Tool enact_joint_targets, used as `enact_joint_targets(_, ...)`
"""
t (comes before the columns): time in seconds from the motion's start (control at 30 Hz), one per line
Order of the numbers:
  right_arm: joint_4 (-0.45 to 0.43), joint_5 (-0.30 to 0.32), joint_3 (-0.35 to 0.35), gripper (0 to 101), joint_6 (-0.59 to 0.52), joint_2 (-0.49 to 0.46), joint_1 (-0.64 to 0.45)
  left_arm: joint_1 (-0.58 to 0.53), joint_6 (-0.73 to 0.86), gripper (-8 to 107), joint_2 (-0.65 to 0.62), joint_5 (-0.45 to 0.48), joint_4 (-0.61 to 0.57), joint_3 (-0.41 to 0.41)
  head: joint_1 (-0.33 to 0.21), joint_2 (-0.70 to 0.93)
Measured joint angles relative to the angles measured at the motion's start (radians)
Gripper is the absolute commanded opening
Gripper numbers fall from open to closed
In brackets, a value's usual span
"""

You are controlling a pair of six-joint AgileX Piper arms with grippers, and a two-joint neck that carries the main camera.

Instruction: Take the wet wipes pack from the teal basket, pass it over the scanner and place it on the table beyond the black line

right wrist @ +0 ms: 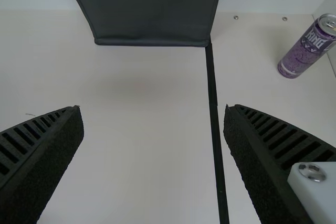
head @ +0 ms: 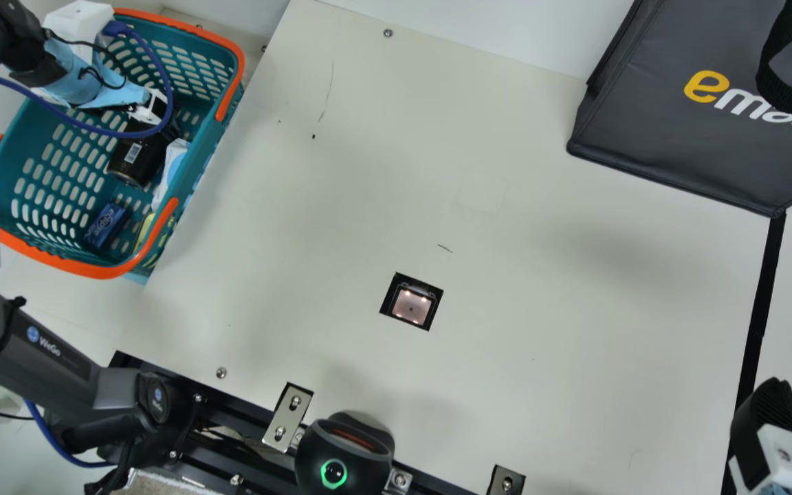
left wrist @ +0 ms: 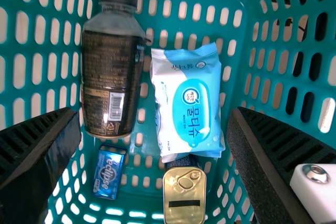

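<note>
Cream table surface (head: 540,289) spans most of the main view, running out of frame at the right. A dark gray bag (head: 643,124) stands in the upper right, its top and right side cut off. Upper left is the teal basket (head: 100,273) with its orange rim, partly covered by my left arm and a blue cable. My left gripper (head: 150,106) is inside it, fingers spread apart. My right gripper (head: 774,440), cropped at the lower right corner, also has its fingers spread. A black line (head: 757,309) runs down the right side from the bag's corner. In the left wrist view, a dark-labeled bottle (left wrist: 111,72) lies at upper left; just beside it, at center, is the white-and-blue wet wipes pack (left wrist: 189,103), in the basket. It partly covers something dark blue, hard to identify, by a gold tin (left wrist: 184,195). The small lit scanner (head: 411,306) sits at the main view's center.
</note>
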Motion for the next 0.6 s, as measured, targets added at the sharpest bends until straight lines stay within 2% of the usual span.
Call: enact_joint_targets(0.6,0.0,0.0,0.0,95,0.0,0.0,0.0,0.011,-0.13,90,0.004,-0.068,-0.019,0.105,0.0,0.002)
